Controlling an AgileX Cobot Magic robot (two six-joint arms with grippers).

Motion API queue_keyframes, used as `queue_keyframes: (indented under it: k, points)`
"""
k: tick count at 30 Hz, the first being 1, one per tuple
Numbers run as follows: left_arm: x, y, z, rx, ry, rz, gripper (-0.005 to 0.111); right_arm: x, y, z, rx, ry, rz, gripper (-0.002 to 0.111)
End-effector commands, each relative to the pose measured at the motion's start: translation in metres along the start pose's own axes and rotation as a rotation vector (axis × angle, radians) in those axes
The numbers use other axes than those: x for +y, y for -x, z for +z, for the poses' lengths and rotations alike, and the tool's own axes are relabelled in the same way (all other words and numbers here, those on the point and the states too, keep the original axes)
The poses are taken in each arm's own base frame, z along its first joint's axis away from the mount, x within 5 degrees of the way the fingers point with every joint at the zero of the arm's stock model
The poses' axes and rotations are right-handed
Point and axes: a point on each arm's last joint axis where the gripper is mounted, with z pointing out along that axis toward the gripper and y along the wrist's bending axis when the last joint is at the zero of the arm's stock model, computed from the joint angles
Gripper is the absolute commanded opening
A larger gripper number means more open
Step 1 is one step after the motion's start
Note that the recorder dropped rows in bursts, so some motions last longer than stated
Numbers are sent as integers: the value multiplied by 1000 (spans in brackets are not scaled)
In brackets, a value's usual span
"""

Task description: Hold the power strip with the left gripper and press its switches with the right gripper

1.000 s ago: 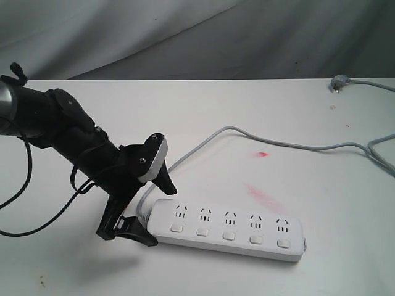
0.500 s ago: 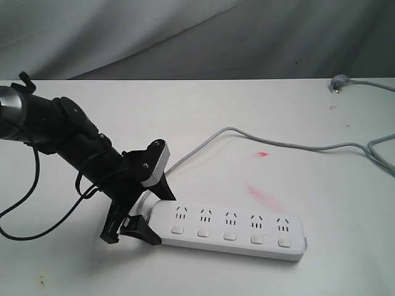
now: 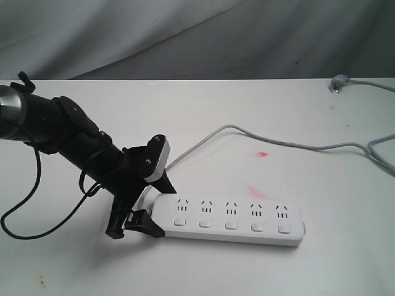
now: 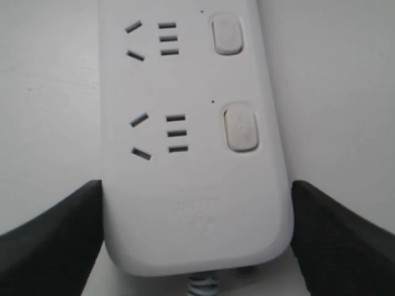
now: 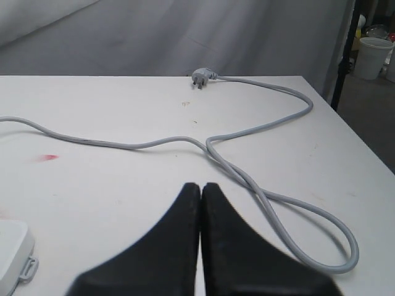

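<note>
The white power strip [image 3: 228,221] lies flat on the table with five sockets and a row of square switches [image 3: 231,226] along its near side. My left gripper [image 3: 159,211] straddles its cord end, one black finger pressed against each long side. In the left wrist view the fingers [image 4: 55,234] touch both edges of the strip [image 4: 191,185], and two switches [image 4: 241,128] show. My right gripper [image 5: 200,186] is shut and empty above the table, off to the right of the strip's far corner [image 5: 12,253]. It is out of the exterior view.
The grey cord [image 3: 278,143] runs from the strip's left end across the table, loops [image 5: 259,185] at the right and ends in a plug [image 5: 202,76] near the far edge. Red smears [image 3: 261,154] mark the tabletop. A grey cloth hangs behind.
My left gripper has slid forward and closed on the strip's cord end. That end has shifted away from the front edge, so the strip now lies straighter.
</note>
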Motion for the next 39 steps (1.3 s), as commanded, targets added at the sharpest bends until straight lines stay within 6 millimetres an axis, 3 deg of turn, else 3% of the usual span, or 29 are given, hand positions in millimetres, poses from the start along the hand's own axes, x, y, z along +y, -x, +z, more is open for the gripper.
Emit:
queue_keyframes:
  k: [1,9,21,22,26,30,31,33,34,39]
  points:
    - [5,-1,0,32,47,19,0,0,-1,0,-3,-5,8,0]
    - [5,-1,0,32,47,19,0,-2,3,0,-41,-24,-62,0]
    - [5,-1,0,32,47,19,0,1,38,-9,-441,-29,-179,0]
    - [5,-1,0,32,47,19,0,2,42,-10,-488,-21,-151,0]
    - [5,-1,0,32,47,19,0,-2,67,-31,-842,114,303,0]
    - [5,-1,0,32,47,19,0,-14,85,-64,-1281,169,518,0]
    - [5,-1,0,32,47,19,0,-18,85,-66,-1301,184,608,0]
    - [5,-1,0,32,47,19,0,-22,94,-66,-1243,264,810,0]
    - [5,-1,0,32,47,19,0,-20,101,-64,-1164,269,822,0]
    - [5,-1,0,32,47,19,0,-4,136,-50,-588,173,596,0]
